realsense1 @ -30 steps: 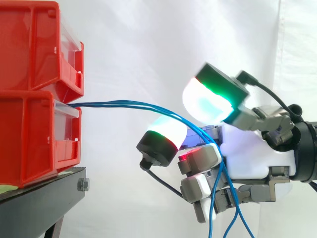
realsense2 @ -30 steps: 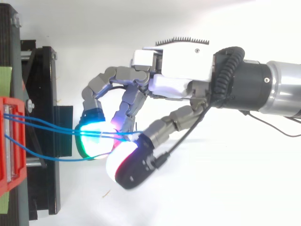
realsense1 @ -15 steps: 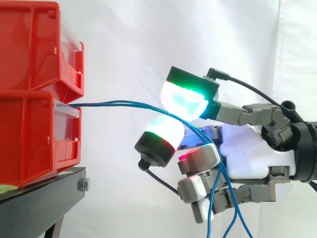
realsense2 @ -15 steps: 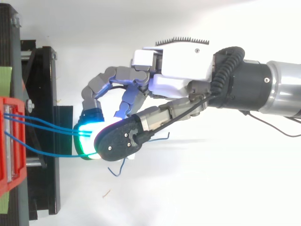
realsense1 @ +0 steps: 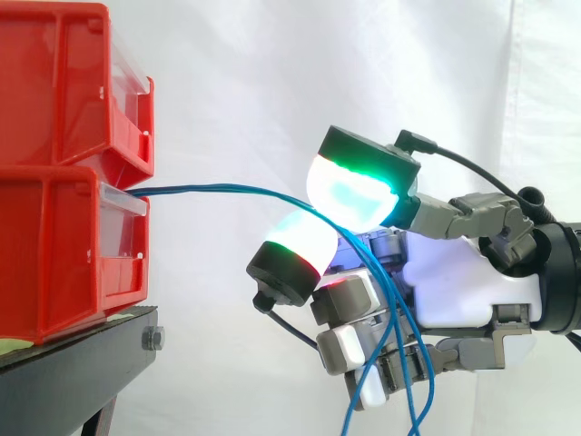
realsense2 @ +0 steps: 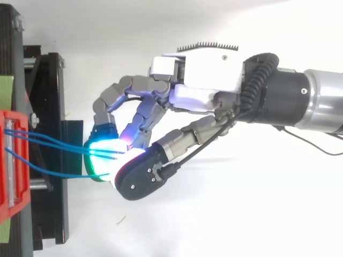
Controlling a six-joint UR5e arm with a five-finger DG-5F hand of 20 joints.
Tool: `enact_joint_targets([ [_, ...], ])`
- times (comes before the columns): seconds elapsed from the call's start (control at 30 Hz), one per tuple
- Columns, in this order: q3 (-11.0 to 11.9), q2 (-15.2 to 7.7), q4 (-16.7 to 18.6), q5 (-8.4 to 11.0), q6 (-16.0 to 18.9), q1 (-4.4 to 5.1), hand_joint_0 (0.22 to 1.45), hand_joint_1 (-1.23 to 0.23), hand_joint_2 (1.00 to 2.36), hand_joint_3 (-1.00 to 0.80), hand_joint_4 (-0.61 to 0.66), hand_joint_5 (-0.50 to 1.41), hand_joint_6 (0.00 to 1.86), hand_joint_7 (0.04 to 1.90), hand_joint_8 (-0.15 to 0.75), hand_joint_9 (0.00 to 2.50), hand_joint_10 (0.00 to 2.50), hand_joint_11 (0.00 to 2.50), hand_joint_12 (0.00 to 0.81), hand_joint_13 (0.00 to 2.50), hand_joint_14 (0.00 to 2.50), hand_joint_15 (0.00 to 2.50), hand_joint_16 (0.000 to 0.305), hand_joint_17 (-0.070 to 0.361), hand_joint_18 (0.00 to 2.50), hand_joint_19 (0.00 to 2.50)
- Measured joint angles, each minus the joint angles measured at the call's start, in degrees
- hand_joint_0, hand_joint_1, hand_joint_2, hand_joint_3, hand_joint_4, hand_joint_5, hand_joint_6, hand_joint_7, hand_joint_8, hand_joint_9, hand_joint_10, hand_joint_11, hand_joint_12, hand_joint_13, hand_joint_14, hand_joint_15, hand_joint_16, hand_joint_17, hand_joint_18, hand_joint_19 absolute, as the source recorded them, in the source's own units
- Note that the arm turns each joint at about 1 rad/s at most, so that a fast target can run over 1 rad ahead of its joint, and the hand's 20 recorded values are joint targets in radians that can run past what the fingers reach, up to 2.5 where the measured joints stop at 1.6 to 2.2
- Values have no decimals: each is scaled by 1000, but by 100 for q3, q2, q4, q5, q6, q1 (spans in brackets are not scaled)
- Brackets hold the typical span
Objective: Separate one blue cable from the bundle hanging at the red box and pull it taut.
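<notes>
Black stand [realsense1: 77, 356] — two stacked red bins [realsense1: 54, 250] on top.

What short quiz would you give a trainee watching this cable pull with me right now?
1. True or false: the thin blue cables hang straight down from the upper red bin.
2. Where do the cables cross the hand? A between two glowing pads; B over its wrist; C under the black stand.
3. Fill in: past the hand, the cables' loose ends hang ____.
Key: 1 false, they run sideways from the lower red plastic bin; 2 A; 3 down.
</notes>
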Motion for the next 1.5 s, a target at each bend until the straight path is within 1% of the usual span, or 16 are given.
enact_joint_targets([
  [0.1,0,0,-4,0,0,0,793,-938,1000,-500,29,-183,926,1059,297,1069,20,1108,348,937,25,646,42,94,912,523],
  [0.17,0,0,-5,0,1,0,718,-928,1000,-500,46,-179,924,1070,302,1072,22,1128,348,940,23,649,42,94,913,534],
  [0.23,0,0,-5,0,1,0,563,-893,1000,-500,68,-172,919,1037,306,1077,21,1124,364,932,24,660,44,98,896,563],
  [0.33,0,0,-5,0,0,-1,524,-895,1000,-500,80,-169,910,1015,315,1082,20,1113,375,933,24,654,46,104,899,559],
  [0.43,0,0,-5,0,0,-5,529,-959,1000,-500,82,-169,903,1028,316,1083,21,1111,374,923,22,640,46,103,895,541],
  [0.5,0,0,-5,0,0,-6,594,-997,1000,-500,79,-171,895,1047,300,1068,22,1102,362,901,24,641,44,98,874,532],
  [0.57,0,0,-5,0,1,-7,654,-918,1000,-500,79,-172,893,1042,300,1064,22,1108,357,898,24,642,43,97,869,543],
  [0.7,0,0,-5,0,3,-8,722,-900,1006,-429,-99,-178,901,1223,298,1082,22,1109,352,899,22,631,43,97,869,559],
  [0.77,0,0,-5,0,2,-9,742,-907,1008,-392,-111,-180,910,1245,296,1083,22,1103,354,898,23,625,43,96,869,553],
  [0.87,0,0,-6,0,4,-9,772,-926,1000,-491,-63,-190,922,1120,292,1058,22,1088,358,895,22,630,43,97,875,529],
  [1.03,0,0,-13,0,12,-9,708,-961,1000,-500,31,-188,908,1053,284,1022,21,1081,355,863,22,618,43,98,870,514],
  [1.1,0,0,-13,0,14,-9,583,-954,1000,-500,50,-191,902,1050,285,1014,21,1083,361,849,24,623,45,100,853,532],
  [1.27,0,0,-13,-8,23,-26,500,-829,1000,-500,88,-186,897,985,309,1024,18,1081,382,860,22,615,49,109,869,546],
  [1.33,0,0,-13,-15,20,-39,506,-769,1000,-500,86,-180,888,986,316,1041,20,1082,378,860,22,611,48,109,866,550],
  [1.4,0,0,-14,-20,14,-47,606,-699,1000,-500,11,-167,863,1052,292,1060,22,1085,355,867,23,617,44,98,841,591],
  [1.5,0,0,-14,-24,-2,-55,689,-804,1000,-500,-88,-170,875,1096,297,1075,21,1100,350,879,23,612,43,96,862,577],
])
